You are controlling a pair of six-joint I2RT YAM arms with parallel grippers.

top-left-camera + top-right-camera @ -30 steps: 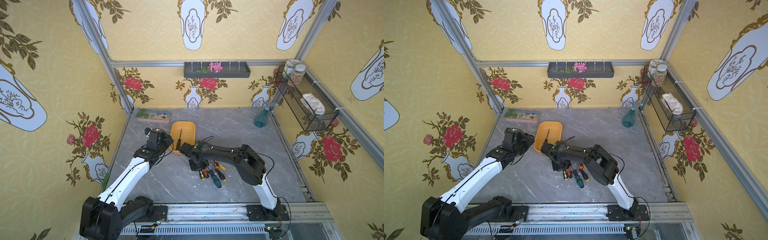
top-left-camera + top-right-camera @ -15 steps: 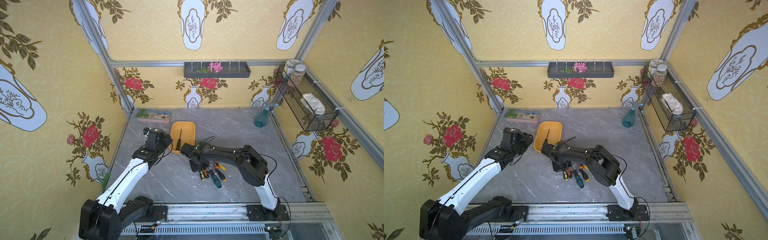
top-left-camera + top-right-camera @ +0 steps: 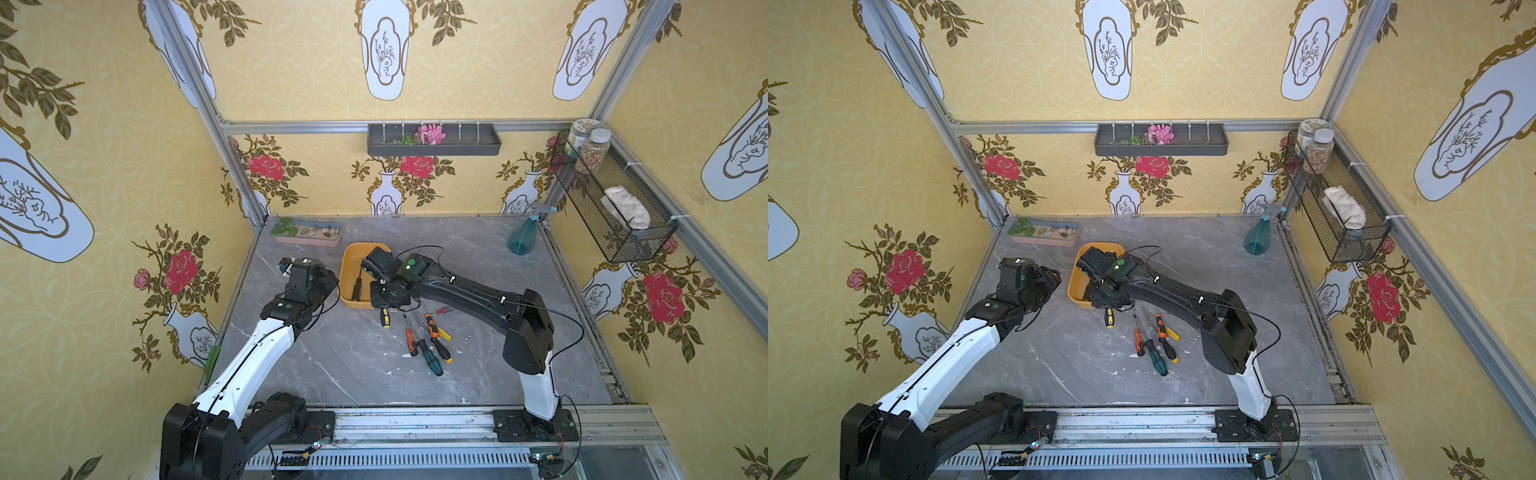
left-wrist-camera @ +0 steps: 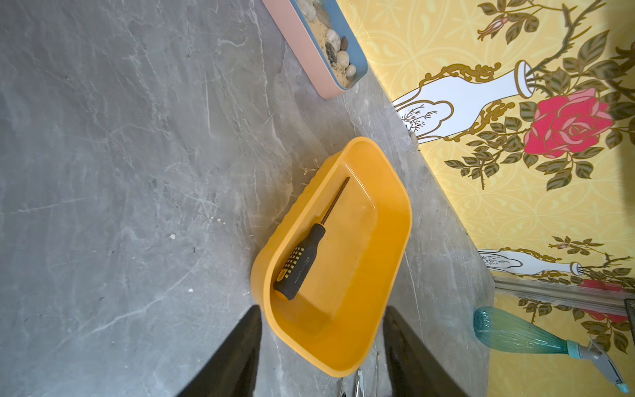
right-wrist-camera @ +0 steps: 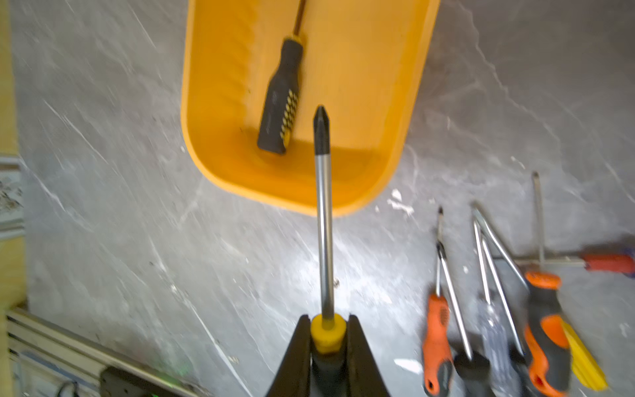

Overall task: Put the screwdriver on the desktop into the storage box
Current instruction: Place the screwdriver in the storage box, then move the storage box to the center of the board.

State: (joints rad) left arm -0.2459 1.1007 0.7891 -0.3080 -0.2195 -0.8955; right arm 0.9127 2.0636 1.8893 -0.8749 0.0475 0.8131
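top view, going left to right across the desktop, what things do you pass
pink pebble tray → storage box → loose screwdrivers → spray bottle

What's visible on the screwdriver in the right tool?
The screwdriver has a black handle with a yellow collar, a bare steel shaft and a dark cross-point tip. The right tool is clamped on the handle at the collar; nothing else seems to touch it. The shaft juts straight out from between the fingers, tip aimed at the near end of the storage box.
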